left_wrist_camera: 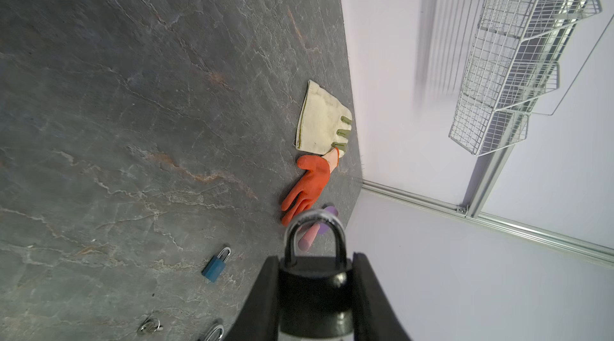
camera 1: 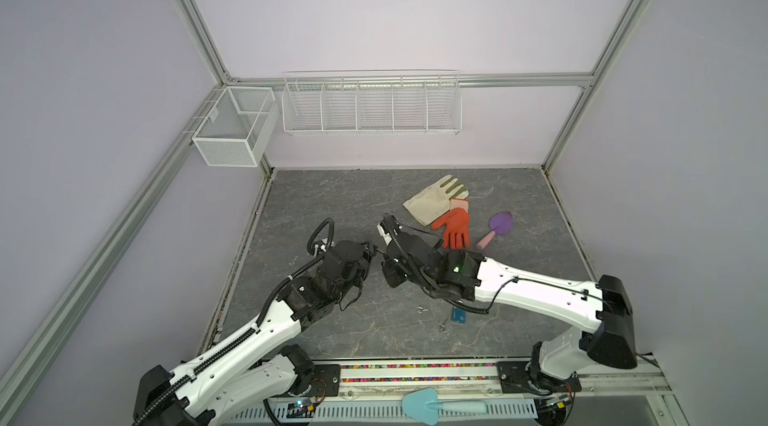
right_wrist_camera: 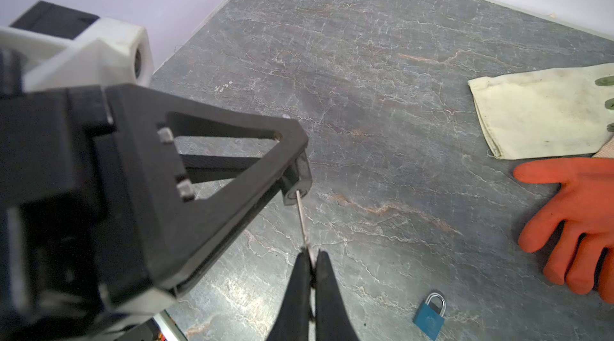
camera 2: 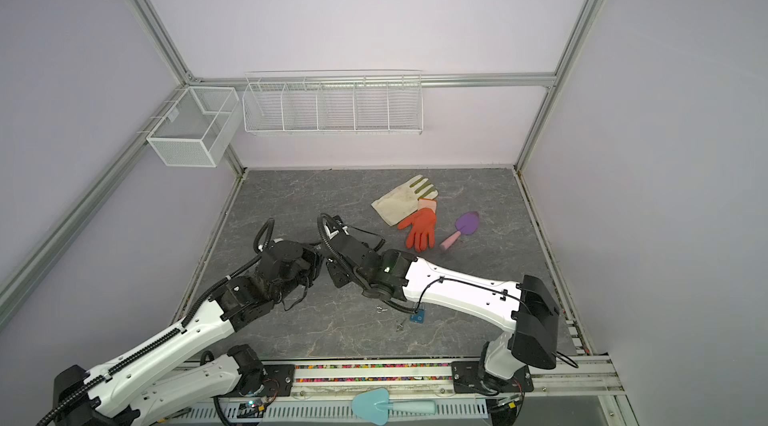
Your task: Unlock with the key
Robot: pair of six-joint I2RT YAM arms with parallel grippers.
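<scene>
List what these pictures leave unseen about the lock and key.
- Black padlock: keyhole end cut off by the left wrist view's bottom edge; in both top views the left gripper covers it.
- Key: its head hidden between the fingers of the right gripper in the right wrist view.
- Small metal pieces: too small in a top view to name.

Surfaces and finishes
A glossy body and a bright metal shackle (left_wrist_camera: 314,215) are shown on the black padlock (left_wrist_camera: 314,292); the key (right_wrist_camera: 301,219) is seen as bare metal, the table (left_wrist_camera: 133,123) as matt veined stone.
</scene>
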